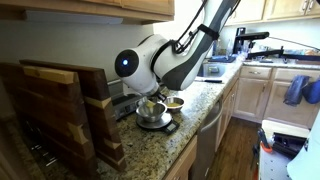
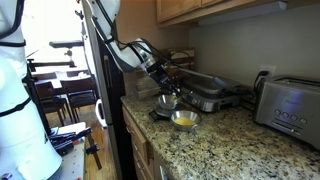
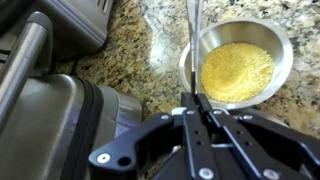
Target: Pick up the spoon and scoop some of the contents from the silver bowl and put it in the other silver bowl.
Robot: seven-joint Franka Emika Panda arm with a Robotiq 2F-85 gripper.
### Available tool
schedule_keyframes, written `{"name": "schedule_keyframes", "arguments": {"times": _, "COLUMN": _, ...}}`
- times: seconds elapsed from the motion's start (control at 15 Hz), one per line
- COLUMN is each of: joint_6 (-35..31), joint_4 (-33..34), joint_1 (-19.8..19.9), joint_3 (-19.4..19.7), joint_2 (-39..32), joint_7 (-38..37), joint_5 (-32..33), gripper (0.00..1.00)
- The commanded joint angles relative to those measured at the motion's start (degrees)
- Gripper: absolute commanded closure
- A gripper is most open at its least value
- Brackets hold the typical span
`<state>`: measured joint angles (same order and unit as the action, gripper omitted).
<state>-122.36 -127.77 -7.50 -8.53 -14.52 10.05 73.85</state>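
granite tabletop [image 3: 150, 40], speckled brown, carrying two silver bowls just beside one another; wrist view, claw [image 3: 197, 100] entering from the lower edge, its two fingers drawn together on the thin handle of the spoon [image 3: 192, 45]; i read the claw as closed and gripping the spoon, with no gap showing between the fingertips; the spoon's long axis runs straight away from the claw, up the wrist picture and out past its top edge, so the scooping end is not shown; the yellow-filled bowl [image 3: 237, 70] lies to the right of that handle line in this view, the handle overlapping its left rim; in an exterior view the claw [image 2: 165, 88] hangs over the second silver bowl [image 2: 167, 101], with the yellow-filled bowl [image 2: 184, 120] just beside it, nearer the camera; the spoon is too thin to make out in either exterior view, and i cannot tell what the second silver bowl holds; judgement: pickup is done and the scoop or transfer is in hand, though whether the spoon is loaded is hidden; the coming move is over the second silver bowl, so i would tip the spoon out into it; risk: the slim handle may twist between the fingers, and the grey appliance [image 3: 50, 110] stands near on the opposite side
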Motion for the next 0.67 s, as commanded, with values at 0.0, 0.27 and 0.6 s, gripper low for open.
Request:
{"name": "schedule_keyframes", "arguments": {"times": 0.0, "joint_6": -1.38, "joint_4": -5.08, "joint_1": -0.69, "joint_3": 0.13, "joint_2": 3.95, "joint_7": -8.78, "joint_5": 7.19, "gripper": 0.97}}
{"name": "schedule_keyframes", "arguments": {"times": 0.27, "joint_6": -1.19, "joint_4": -7.83, "joint_1": -0.76, "joint_3": -0.4, "joint_2": 5.16, "joint_7": -17.84, "joint_5": 14.25, "gripper": 0.97}}
{"name": "schedule_keyframes", "arguments": {"times": 0.6, "joint_6": -0.56, "joint_4": -11.07, "joint_1": -0.86, "joint_3": -1.44, "joint_2": 6.95, "joint_7": -30.09, "joint_5": 21.89, "gripper": 0.97}}
